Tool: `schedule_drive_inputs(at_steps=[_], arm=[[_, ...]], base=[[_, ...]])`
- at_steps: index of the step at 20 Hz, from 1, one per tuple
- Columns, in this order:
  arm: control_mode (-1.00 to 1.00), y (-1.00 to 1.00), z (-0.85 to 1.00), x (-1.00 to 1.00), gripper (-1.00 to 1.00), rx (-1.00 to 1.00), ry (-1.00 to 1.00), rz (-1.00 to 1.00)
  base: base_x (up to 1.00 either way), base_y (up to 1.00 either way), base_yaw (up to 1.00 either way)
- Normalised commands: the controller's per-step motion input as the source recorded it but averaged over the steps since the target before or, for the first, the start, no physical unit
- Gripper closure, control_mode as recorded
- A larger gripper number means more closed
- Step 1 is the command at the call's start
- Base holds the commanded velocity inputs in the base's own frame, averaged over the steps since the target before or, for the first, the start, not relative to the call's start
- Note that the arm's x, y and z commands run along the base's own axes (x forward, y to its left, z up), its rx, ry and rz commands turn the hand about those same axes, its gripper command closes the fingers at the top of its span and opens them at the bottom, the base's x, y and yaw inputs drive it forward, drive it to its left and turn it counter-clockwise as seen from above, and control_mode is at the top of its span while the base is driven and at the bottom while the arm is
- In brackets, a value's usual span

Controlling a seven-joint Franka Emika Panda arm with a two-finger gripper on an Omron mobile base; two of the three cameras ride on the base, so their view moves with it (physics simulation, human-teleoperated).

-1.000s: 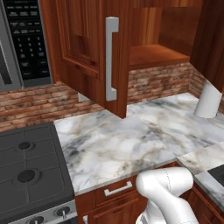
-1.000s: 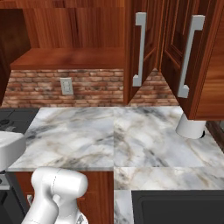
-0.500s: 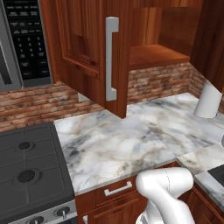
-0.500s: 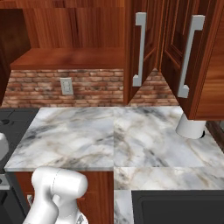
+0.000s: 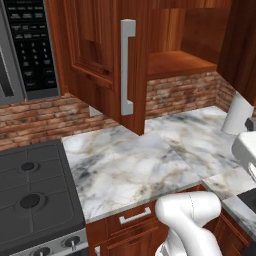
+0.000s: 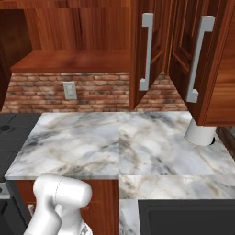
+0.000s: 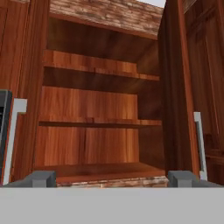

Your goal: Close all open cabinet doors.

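You see the open wall cabinet straight ahead of the hand camera, with its wooden shelves bare. The gripper points into this cabinet, and its two finger tips stand far apart at the bottom of the hand view, with nothing between them, so it is released.

The left cabinet door of this cabinet stands swung out toward you, over the marble counter; its long silver bar handle faces you in the left base view. The right cabinet door of the same cabinet is also swung out, and you see its handle in the right base view. Further right of the cabinet, a third door is shut, above a white round container that stands on the counter.

Left of the cabinet is the microwave, and below it the black stove. Under the cabinet, a brick wall carries a white outlet.
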Motion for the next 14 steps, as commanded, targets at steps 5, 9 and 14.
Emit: schedule_drive_inputs(at_steps=[5,9,14], arm=[[-1.0,0.28,0.01,-0.18,-1.0,-0.03,-0.14,0.0],[-1.0,0.24,0.0,0.0,-1.0,-0.01,0.0,0.01],[-1.0,0.11,0.0,0.0,-1.0,0.0,0.02,0.02]], base=[[0.0,0.0,0.0],[0.0,0.0,0.0],[0.0,0.0,0.0]])
